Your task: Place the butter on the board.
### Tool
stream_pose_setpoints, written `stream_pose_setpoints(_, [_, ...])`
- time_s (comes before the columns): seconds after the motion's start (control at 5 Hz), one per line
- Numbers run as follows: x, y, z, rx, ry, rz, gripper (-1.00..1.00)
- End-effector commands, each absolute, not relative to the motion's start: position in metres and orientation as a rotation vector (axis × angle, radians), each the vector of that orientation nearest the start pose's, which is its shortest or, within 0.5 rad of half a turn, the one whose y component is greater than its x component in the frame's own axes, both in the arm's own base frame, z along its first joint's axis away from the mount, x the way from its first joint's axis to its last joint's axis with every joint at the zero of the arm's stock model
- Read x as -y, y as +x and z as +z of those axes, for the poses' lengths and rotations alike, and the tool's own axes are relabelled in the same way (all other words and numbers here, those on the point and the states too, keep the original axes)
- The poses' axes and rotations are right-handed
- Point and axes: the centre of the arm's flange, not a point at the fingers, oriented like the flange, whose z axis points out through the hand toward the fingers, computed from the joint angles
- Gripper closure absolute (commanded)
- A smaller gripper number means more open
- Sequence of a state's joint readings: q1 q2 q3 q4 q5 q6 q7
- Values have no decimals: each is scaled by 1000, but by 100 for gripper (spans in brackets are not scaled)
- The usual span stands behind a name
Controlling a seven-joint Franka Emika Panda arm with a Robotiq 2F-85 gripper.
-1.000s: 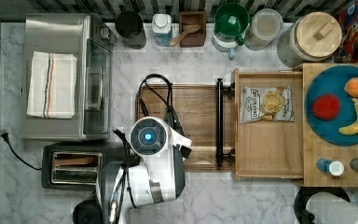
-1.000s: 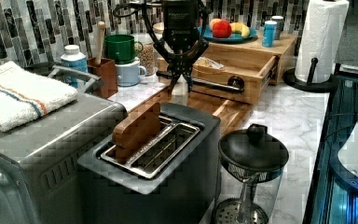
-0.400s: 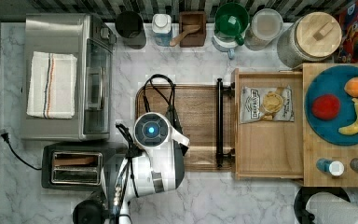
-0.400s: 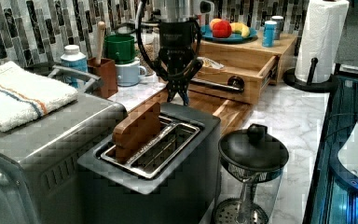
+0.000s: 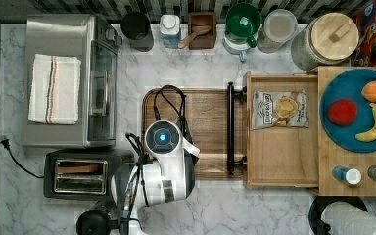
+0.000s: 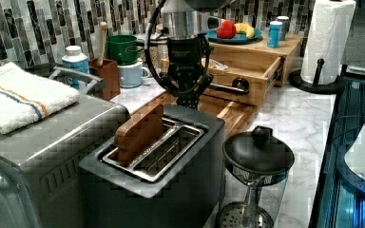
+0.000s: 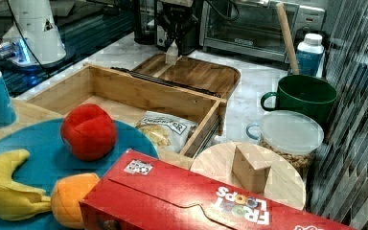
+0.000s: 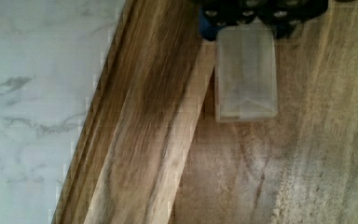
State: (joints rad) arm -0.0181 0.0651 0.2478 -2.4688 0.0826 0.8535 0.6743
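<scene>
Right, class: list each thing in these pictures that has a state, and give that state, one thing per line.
gripper: shut on butter
butter: gripped, low over the board
drawer: pulled open, chip bag lying inside
toaster oven: door shut, folded towel on top
toaster: wooden slice standing in one slot
glass jar: wooden lid on

Pale wrapped butter stood upright, pinched in the hand, over the dark brown grooved board, near its edge
</scene>
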Motion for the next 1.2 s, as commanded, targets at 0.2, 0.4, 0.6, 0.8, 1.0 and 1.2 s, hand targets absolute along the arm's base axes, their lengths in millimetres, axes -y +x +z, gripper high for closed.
stream_pose_setpoints(0.2, [-125, 447, 258, -1877, -2500, 206, -100])
stream_pose_setpoints(0.4, [-125, 444, 255, -1866, -2496, 168, -99])
stream_pose_setpoints(0.6, [-127, 443, 262, -1867, -2494, 155, -100])
stream_pose_setpoints(0.8, [-127, 443, 262, -1867, -2494, 155, -100])
stream_pose_setpoints(1.0, [-127, 443, 262, -1867, -2494, 156, -100])
stream_pose_setpoints(1.2, [-127, 443, 262, -1867, -2494, 155, -100])
